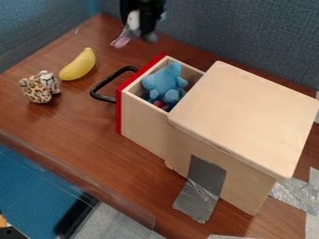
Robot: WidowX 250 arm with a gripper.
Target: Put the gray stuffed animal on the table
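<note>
At the top edge of the camera view hangs the black gripper (144,31), above the back of the brown table (68,114) and behind the drawer. It is shut on the gray stuffed animal (133,21), whose gray body shows at the gripper's left side with a pink part dangling below. Part of the toy is hidden by the gripper. It appears held above the tabletop.
A wooden box (243,112) with its red-fronted drawer (140,77) pulled out holds a blue stuffed toy (164,82). The drawer's black handle (103,88) juts left. Further left lie a yellow banana (79,65) and a leopard-spotted toy (38,89). Blue-gray partitions stand behind.
</note>
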